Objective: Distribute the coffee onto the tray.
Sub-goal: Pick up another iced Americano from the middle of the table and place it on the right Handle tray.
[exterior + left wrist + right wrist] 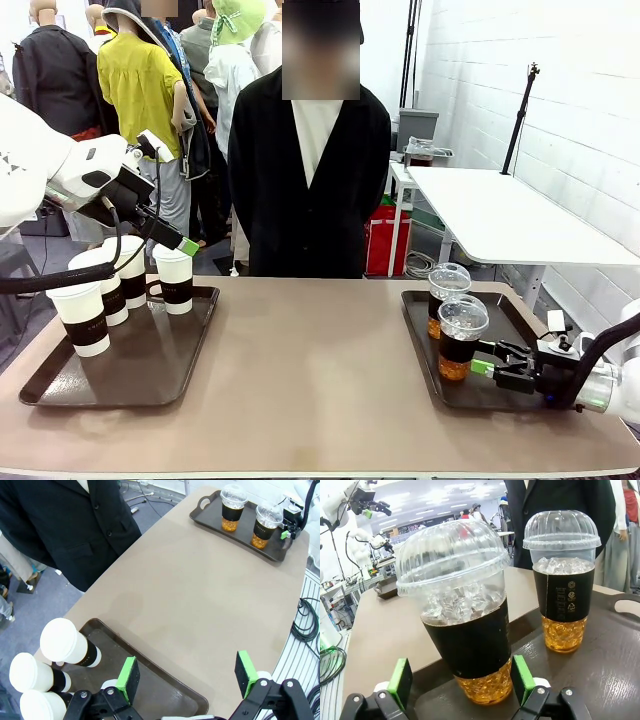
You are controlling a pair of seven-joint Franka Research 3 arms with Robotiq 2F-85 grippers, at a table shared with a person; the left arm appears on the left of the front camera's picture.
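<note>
Four white paper cups with dark sleeves (120,275) stand on the left dark tray (150,365), two clear dome-lidded iced coffees (455,320) on the right dark tray (510,320). Distribution looks nearly done: the right gripper (490,367) is spread just short of the nearer iced cup (465,625), not pinching, and the left gripper (187,677) hangs spread and empty.

Wide bare table (310,360) between the two trays, easy passage there. Left tray (150,375) has open room on its right side, white cups (110,285) crowding the left side. Iced cups (455,320) block the left side of the right tray (500,320).
</note>
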